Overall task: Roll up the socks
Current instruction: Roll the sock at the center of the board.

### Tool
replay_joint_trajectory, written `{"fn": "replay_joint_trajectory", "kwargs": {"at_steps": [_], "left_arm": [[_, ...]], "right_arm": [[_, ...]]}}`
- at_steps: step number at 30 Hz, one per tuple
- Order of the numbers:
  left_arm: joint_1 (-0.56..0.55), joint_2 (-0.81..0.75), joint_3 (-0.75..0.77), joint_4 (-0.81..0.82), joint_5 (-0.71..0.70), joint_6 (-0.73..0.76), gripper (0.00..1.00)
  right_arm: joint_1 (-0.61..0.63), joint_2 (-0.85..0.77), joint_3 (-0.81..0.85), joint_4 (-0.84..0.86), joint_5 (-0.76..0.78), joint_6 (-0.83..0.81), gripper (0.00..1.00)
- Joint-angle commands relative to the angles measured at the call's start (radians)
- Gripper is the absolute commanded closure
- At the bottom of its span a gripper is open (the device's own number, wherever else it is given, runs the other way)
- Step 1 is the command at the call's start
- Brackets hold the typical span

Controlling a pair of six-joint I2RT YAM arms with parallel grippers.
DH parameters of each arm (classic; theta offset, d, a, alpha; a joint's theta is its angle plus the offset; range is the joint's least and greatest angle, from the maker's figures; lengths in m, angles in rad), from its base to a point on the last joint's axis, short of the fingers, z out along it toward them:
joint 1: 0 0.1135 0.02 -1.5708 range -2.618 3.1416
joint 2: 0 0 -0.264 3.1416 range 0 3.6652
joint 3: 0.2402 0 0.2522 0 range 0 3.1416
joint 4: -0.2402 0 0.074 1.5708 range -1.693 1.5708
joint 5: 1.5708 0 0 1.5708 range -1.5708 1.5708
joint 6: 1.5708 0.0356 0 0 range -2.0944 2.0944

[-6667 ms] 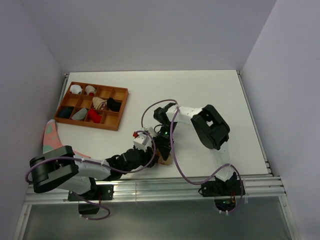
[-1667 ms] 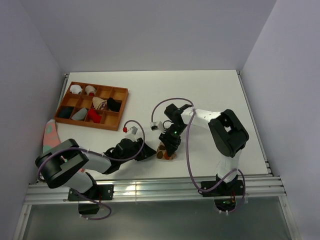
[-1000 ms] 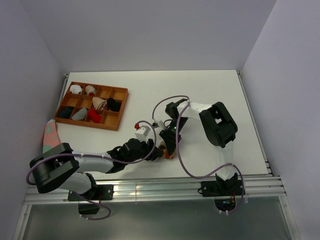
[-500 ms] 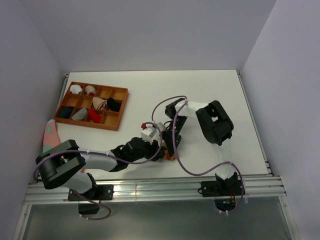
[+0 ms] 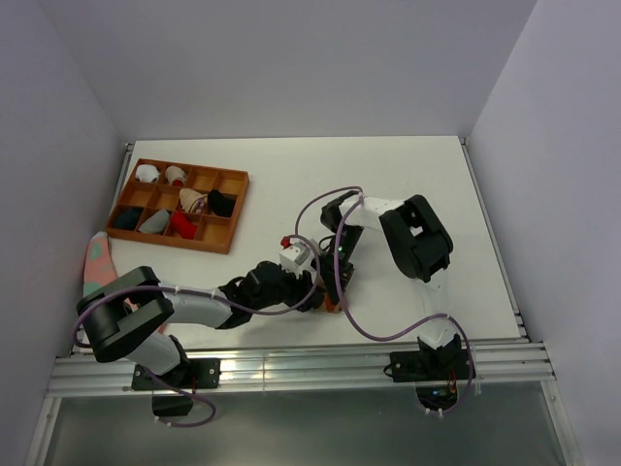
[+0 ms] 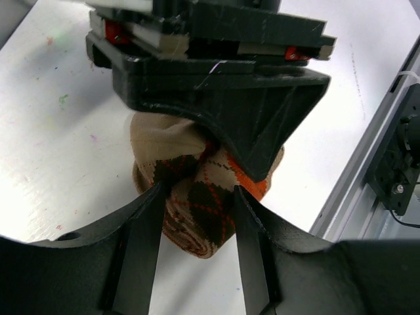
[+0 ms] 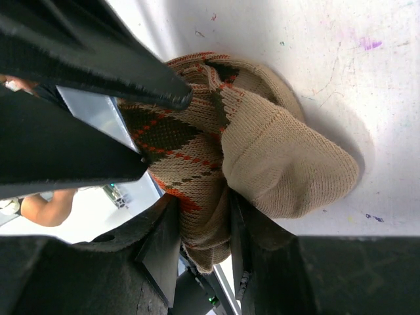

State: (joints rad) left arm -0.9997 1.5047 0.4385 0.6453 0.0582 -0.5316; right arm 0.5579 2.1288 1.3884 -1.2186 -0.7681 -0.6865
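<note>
The tan-brown argyle sock [image 6: 203, 220] lies as a tight roll on the white table, near the front edge at the centre [image 5: 330, 305]. My left gripper [image 6: 198, 191] straddles the roll's end, and its fingers are still open. From the opposite side my right gripper [image 7: 202, 198] pinches a fold of the same sock [image 7: 282, 170]. In the top view the left gripper [image 5: 312, 291] and the right gripper [image 5: 336, 283] meet over the sock and hide most of it. No bright red sock lies near the grippers.
A brown compartment tray [image 5: 240, 212] at the back left holds several small sock bundles, one of them red [image 5: 180, 224]. A pink sock [image 5: 97, 260] lies at the table's left edge. The metal rail [image 5: 291, 367] runs just in front of the sock.
My left gripper has slid right along the table until its fingers straddle the roll. The right gripper has kept its pinch and barely moved.
</note>
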Motion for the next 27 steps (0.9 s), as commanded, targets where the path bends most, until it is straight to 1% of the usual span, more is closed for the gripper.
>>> {"fn": "replay_joint_trajectory", "kwargs": {"at_steps": [1,5,7,11,16,17,18,19,24,27], "left_arm": [[0.006,0.005,0.039,0.030,0.045,0.041,0.49],[0.015,-0.008,0.037,0.022,0.051,0.053,0.48],[0.032,-0.008,0.037,0.020,0.075,0.059,0.47],[0.053,0.020,0.040,0.031,0.135,0.065,0.46],[0.058,0.063,0.065,0.019,0.173,0.073,0.44],[0.058,0.077,0.068,0.022,0.175,0.070,0.44],[0.058,0.081,0.066,0.031,0.178,0.064,0.40],[0.058,0.086,0.062,0.049,0.184,0.059,0.39],[0.058,0.121,0.057,0.077,0.198,0.032,0.41],[0.058,0.146,0.049,0.089,0.198,0.018,0.45]], "right_arm": [[0.000,0.045,-0.019,0.110,0.178,-0.021,0.76],[0.000,0.046,-0.012,0.114,0.181,-0.018,0.76],[0.000,0.049,-0.012,0.113,0.181,-0.018,0.76],[0.000,0.054,-0.011,0.114,0.179,-0.016,0.76],[0.000,0.056,-0.011,0.117,0.182,-0.015,0.77],[0.000,0.056,-0.011,0.117,0.182,-0.015,0.77],[0.000,0.056,-0.009,0.119,0.182,-0.012,0.77],[0.000,0.054,-0.008,0.120,0.184,-0.010,0.77],[0.002,0.053,-0.003,0.120,0.181,-0.002,0.77],[0.002,0.049,-0.005,0.129,0.176,0.007,0.77]]}}
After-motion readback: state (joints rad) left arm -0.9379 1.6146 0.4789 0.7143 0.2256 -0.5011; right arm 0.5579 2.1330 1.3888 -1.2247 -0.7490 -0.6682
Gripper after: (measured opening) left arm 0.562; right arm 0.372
